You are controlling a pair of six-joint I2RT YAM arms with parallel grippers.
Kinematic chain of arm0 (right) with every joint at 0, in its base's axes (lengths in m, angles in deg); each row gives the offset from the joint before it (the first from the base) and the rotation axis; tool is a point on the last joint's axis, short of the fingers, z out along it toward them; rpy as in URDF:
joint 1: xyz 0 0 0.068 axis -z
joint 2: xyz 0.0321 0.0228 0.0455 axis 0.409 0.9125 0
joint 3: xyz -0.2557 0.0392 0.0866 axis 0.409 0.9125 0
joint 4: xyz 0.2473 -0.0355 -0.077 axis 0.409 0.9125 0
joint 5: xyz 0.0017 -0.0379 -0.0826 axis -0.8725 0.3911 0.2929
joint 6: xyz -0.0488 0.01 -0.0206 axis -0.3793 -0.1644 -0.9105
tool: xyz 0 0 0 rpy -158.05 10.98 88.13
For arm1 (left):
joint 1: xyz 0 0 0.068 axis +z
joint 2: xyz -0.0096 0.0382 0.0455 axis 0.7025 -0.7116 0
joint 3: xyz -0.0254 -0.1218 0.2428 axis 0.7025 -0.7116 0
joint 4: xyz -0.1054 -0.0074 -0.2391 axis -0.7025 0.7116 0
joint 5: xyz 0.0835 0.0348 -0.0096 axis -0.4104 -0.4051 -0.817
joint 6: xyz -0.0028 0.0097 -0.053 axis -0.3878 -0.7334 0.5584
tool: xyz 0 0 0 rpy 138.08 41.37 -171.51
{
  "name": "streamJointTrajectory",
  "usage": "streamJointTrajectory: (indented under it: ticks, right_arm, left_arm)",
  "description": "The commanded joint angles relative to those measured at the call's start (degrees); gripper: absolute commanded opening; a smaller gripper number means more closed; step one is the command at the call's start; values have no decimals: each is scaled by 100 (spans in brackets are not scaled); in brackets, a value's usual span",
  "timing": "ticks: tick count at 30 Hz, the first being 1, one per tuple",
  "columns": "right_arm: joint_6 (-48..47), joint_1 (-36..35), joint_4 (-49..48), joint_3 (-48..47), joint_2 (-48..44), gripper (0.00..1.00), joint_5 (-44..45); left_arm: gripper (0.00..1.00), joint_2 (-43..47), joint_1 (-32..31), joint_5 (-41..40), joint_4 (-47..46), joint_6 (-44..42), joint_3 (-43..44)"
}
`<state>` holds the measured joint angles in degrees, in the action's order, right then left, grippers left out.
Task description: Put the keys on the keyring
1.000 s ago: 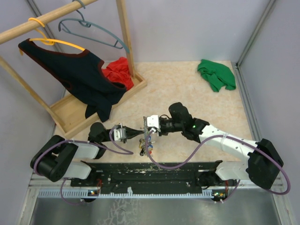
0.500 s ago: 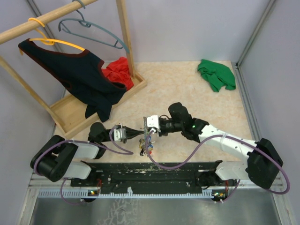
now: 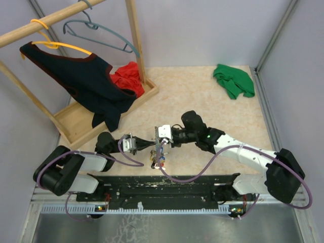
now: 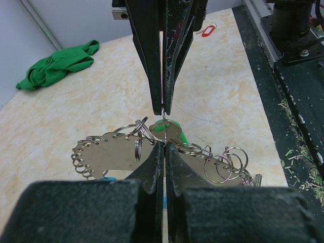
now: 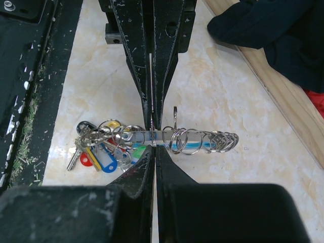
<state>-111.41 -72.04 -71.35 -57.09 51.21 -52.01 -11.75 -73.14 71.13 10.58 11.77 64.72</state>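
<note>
Left gripper and right gripper are both pinched shut, tip to tip, on the silvery coiled keyring with coloured tags. Green-headed metal key sits at that pinch (threaded or not, I can't tell), so I'd twist slowly. Red-headed key lies well beyond.

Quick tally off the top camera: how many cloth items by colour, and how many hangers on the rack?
black garment: 1
red cloth: 1
green cloth: 1
hangers: 2 (yellow hanger, grey-blue hanger)
Total: 5
</note>
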Motion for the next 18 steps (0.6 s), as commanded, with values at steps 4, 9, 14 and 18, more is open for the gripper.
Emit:
streamJointTrajectory:
  ticks: [4, 9, 14, 18]
  right_arm:
    - [48, -81, -199, -286, 75, 0, -183]
    - [65, -121, -194, -332, 144, 0, -217]
    - [143, -145, -241, -358, 175, 0, -282]
    - [259, -174, -302, -365, 163, 0, -294]
  left_arm:
    - [0, -45, 21, 183, -408, 94, 125]
    - [0, -117, 21, 223, -581, 190, 118]
    - [0, -144, 21, 212, -719, 236, 90]
    - [0, -144, 17, 152, -783, 264, 78]
